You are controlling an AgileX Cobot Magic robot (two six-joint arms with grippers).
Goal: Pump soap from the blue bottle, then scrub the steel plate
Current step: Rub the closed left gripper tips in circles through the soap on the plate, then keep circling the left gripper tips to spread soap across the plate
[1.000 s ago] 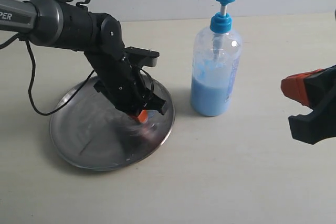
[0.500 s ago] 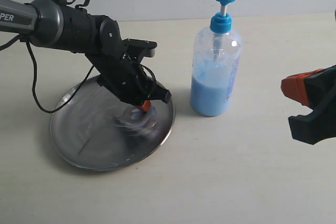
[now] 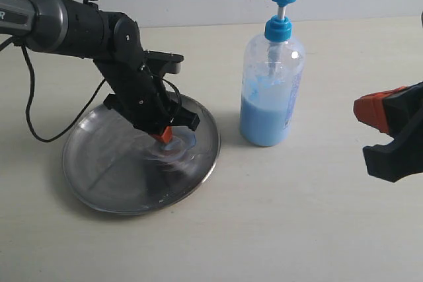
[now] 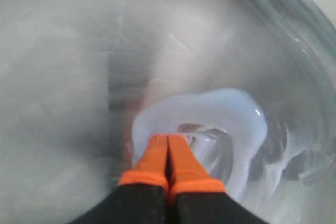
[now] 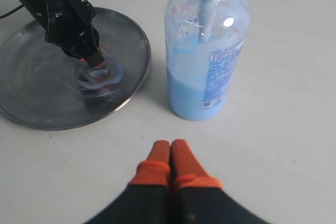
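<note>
The steel plate [image 3: 112,176] lies on the table at the left, also in the right wrist view [image 5: 37,87]. My left gripper [image 3: 163,135] is shut, its orange tips pressed down on the plate in a ring of smeared pale blue soap [image 4: 236,114]. The same soap smear [image 5: 102,80] shows in the right wrist view under the left gripper [image 5: 96,62]. The blue bottle [image 3: 271,90] stands upright just right of the plate, about half full. My right gripper [image 5: 170,146] is shut on nothing, hovering over bare table short of the bottle [image 5: 205,51].
A black cable [image 3: 36,110] loops from the left arm down beside the plate's far left rim. The right gripper's body [image 3: 393,130] sits at the right edge of the exterior view. The table top [image 3: 297,229] is plain beige.
My left gripper has slid leftward and toward the plate's far side, dragging the soap smear with it. The right gripper and the bottle have not moved.
</note>
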